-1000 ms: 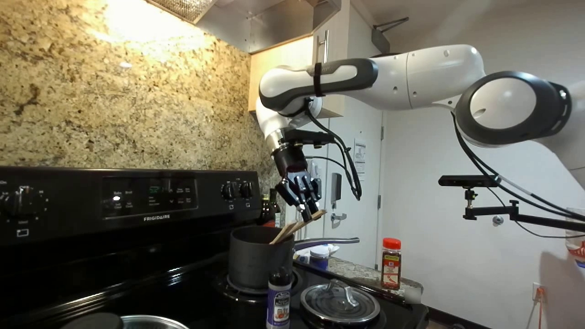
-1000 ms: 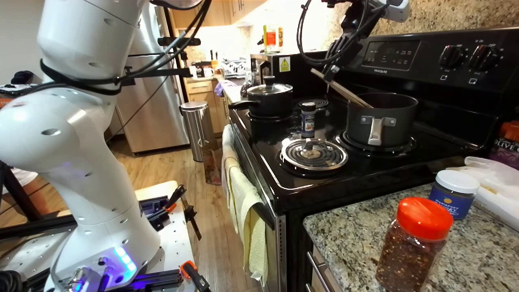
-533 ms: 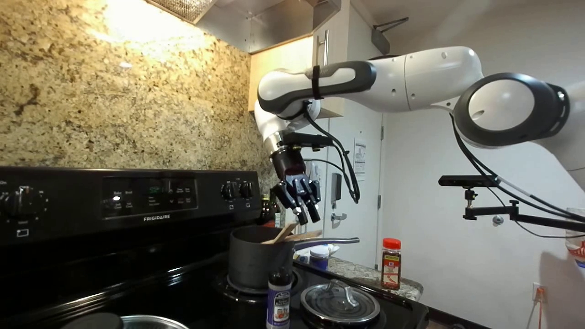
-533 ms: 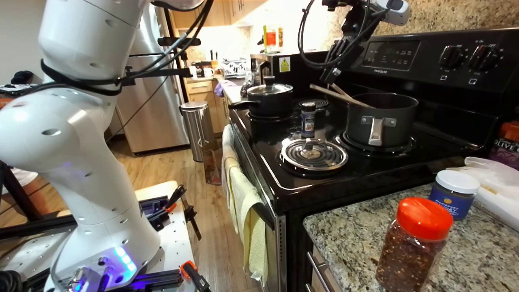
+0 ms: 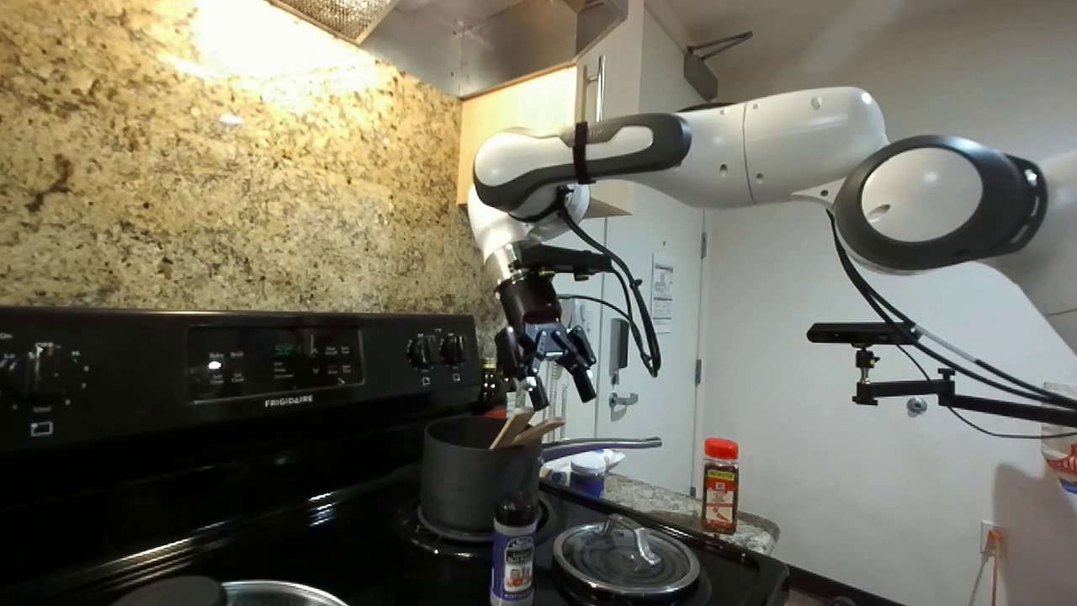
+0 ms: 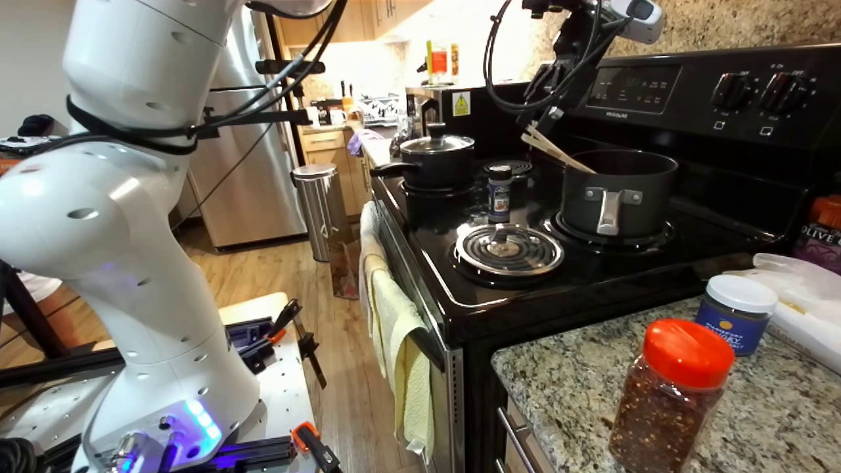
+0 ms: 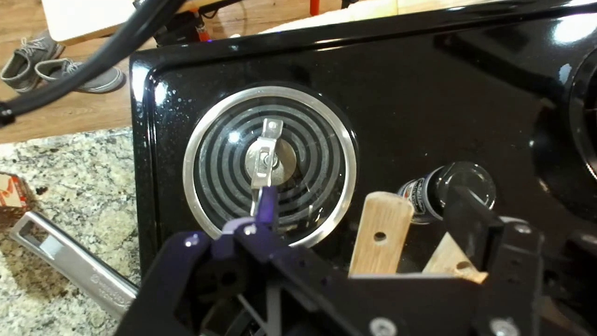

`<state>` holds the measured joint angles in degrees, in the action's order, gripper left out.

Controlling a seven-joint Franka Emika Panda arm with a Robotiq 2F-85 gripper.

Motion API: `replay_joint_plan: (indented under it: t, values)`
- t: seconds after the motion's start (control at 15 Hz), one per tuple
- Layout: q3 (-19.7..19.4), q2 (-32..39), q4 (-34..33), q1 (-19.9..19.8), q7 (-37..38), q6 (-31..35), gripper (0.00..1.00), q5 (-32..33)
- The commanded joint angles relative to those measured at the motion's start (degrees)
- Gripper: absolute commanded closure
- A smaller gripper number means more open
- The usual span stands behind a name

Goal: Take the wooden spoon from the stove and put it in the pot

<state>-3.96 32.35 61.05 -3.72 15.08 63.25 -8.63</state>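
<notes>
Black two-fingered gripper [image 5: 562, 399], spread wide, holds nothing; below, two tan wooden handles [image 5: 511, 427] lean right, in an exterior view, from the dark-grey cylindrical metal pot [image 5: 480, 486]; which is the spoon's, unclear

My arm [image 5: 715, 151] is glossy white and rounded, with charcoal housings [image 5: 676, 139] and a black strap [image 5: 580, 151]. A thick black cable [image 7: 112, 49] curves alongside. Pale blue light bars [image 6: 204, 419] glow on my white base [image 6: 217, 381]. My black fingers [image 7: 473, 228] show bright screws [image 7: 382, 326] and a violet sheen.
</notes>
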Motion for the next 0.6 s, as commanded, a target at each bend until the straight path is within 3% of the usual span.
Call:
replay_joint_plan:
  t: [0.0,0.33,0.53]
  values:
    - [0.4,-3.2,2.1,-0.3,-2.3,4.9,0.00,-1.1]
    - [0.7,-10.2,7.7,-0.2,-4.8,15.9,0.00,-1.5]
    - [0.6,-16.7,15.6,0.4,-5.4,20.0,0.00,-0.7]
